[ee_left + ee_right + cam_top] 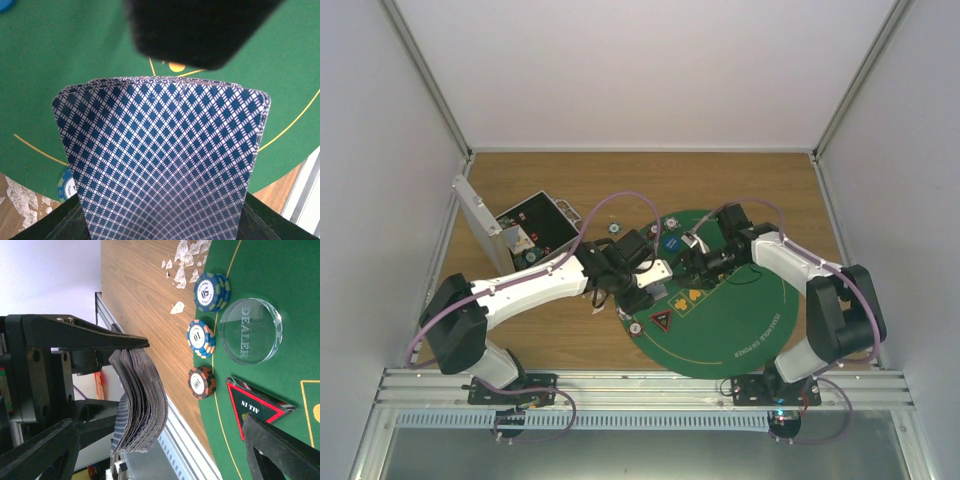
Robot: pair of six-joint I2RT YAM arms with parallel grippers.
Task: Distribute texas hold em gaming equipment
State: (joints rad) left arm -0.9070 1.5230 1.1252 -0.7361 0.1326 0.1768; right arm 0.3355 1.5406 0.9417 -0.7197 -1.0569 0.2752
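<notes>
My left gripper (653, 273) is shut on a thick deck of blue-diamond-backed cards (162, 160), held on edge over the left part of the green mat (740, 320). The right wrist view shows the deck (142, 400) fanned and bent in the left jaws. My right gripper (690, 264) is open and faces the deck end-on, fingers either side of it and apart from it. On the mat's edge lie a blue chip stack (211, 291), a "10" chip (201, 338), a "100" chip (201, 382), a clear DEALER button (250, 330) and a red ALL IN triangle (255, 407).
An open silver case (515, 232) stands at the back left on the wooden table. A loose chip (613, 228) lies on the wood near it. A blue token (671, 242) and orange markers (692, 297) lie on the mat. White flakes (186, 255) litter the wood.
</notes>
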